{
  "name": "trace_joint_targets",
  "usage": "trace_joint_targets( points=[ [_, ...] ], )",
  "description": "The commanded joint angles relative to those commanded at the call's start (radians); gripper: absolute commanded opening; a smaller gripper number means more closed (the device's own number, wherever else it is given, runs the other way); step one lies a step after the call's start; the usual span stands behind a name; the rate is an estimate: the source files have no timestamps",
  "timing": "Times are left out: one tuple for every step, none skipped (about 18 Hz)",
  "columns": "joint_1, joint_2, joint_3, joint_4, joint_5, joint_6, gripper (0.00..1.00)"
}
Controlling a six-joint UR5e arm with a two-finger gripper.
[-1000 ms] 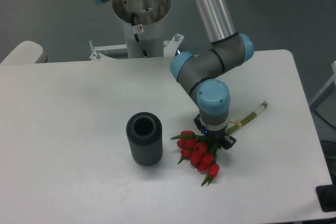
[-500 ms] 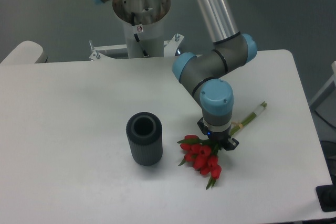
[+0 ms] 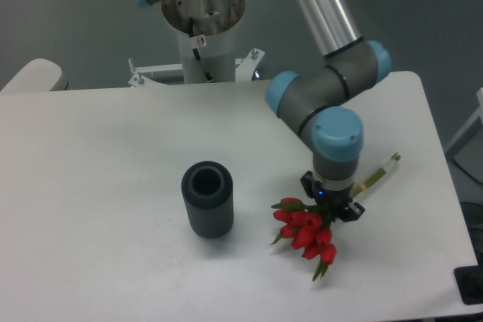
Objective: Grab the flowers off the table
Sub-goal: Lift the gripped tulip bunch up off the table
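Flowers (image 3: 309,230) rightward in fingers (image 3: 333,209)

bunch of red tulips with green leaves and pale stems (image 3: 308,230) | under my wrist, blooms front-left, stems back-right | large flat white tabletop (image 3: 98,186)

Single fixed camera, mounted high opposite the arm's base column (image 3: 202,32), facing it and angled down. Mid-range view: most of the white tabletop (image 3: 98,156) framed, near edge cropped, grey floor behind.
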Motion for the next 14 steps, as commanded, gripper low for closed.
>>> trace_joint_targets(
  points=[
    [-0.002, 0.006, 0.023, -0.015, -0.052, -0.012, 0.36],
    [-0.005, 0.009, 0.040, -0.019, -0.112, -0.018, 0.36],
    [-0.006, 0.012, 0.054, -0.020, -0.166, -0.035, 0.36],
    [-0.006, 0.015, 0.069, -0.020, -0.213, -0.060, 0.36],
    [-0.006, 0.021, 0.078, -0.020, -0.258, -0.083, 0.36],
    [-0.005, 0.029, 0.085, -0.020, -0.304, -0.095, 0.36],
    [-0.002, 0.041, 0.086, -0.020, -0.354, -0.095, 0.36],
    [0.000, 0.057, 0.086, -0.020, -0.411, -0.097, 0.36],
    [0.000, 0.072, 0.082, -0.019, -0.463, -0.110, 0.36],
    [-0.002, 0.090, 0.071, -0.016, -0.499, -0.135, 0.36],
    [-0.003, 0.106, 0.069, -0.016, -0.510, -0.164, 0.36],
    [-0.003, 0.113, 0.069, -0.014, -0.514, -0.196, 0.36],
    [-0.003, 0.120, 0.072, -0.013, -0.520, -0.222, 0.36],
    [-0.002, 0.121, 0.074, -0.006, -0.548, -0.242, 0.36]
  ],
)
